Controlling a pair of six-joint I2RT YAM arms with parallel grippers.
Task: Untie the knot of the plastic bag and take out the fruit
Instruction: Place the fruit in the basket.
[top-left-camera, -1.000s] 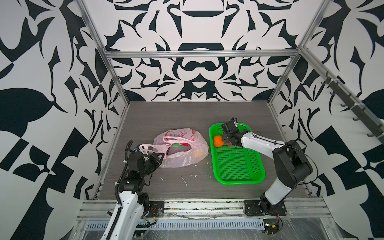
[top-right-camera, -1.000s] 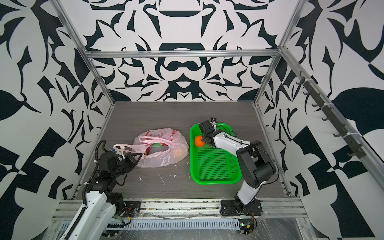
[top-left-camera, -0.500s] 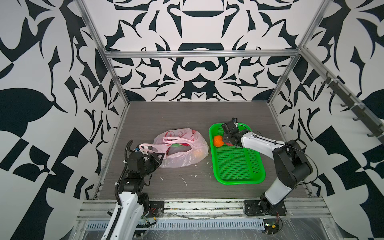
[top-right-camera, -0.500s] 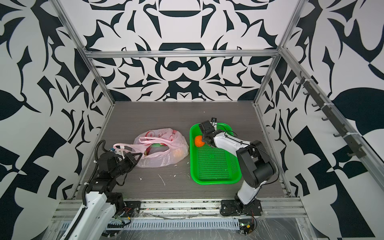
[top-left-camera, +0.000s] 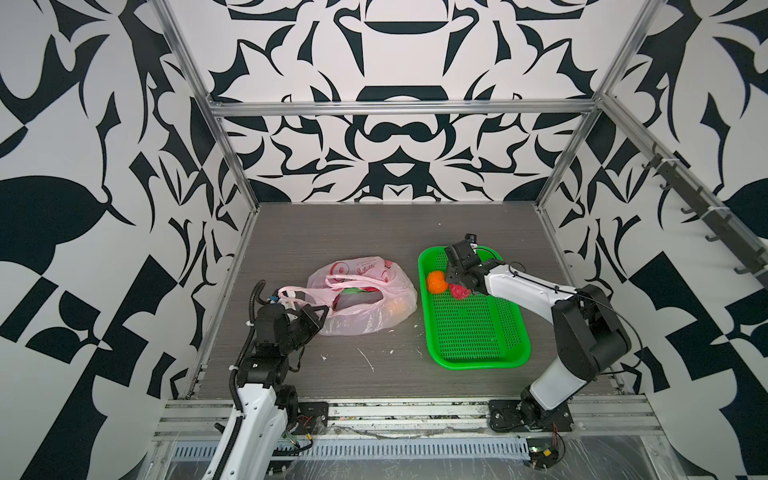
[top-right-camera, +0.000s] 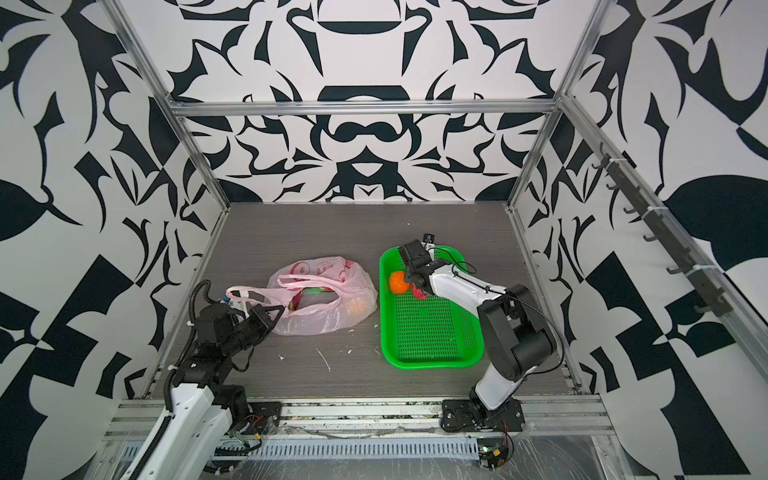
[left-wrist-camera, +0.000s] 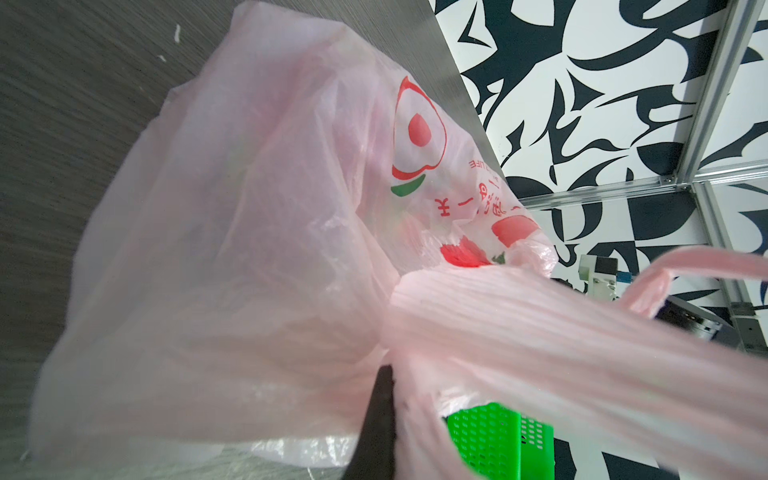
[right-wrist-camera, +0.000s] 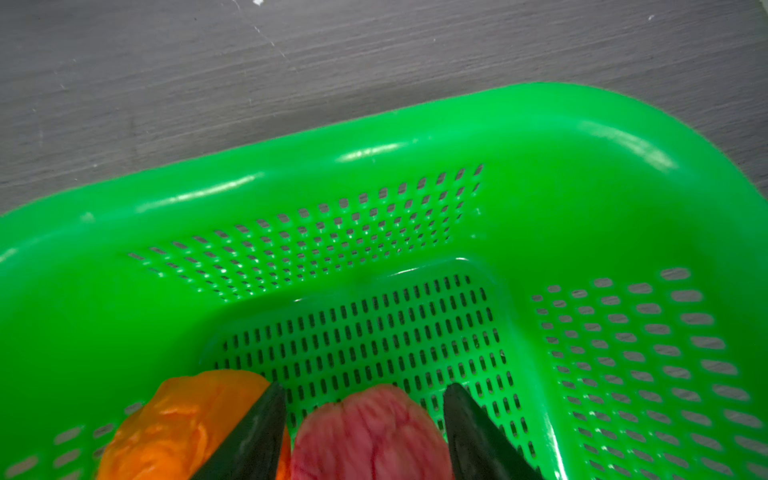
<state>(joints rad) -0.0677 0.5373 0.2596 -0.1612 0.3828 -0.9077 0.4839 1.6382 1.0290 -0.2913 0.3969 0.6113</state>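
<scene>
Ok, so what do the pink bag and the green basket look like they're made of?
The plastic bag looks like thin plastic film: translucent, crinkled and softly glossy, with coloured shapes showing through it. The green basket looks like rigid moulded plastic: there are glossy highlights on its smooth rim and regular slots in its floor and walls.

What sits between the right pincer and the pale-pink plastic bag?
In both top views: the orange round fruit and the green perforated basket's side wall; the open right pincer straddles a bumpy red ball.
</scene>
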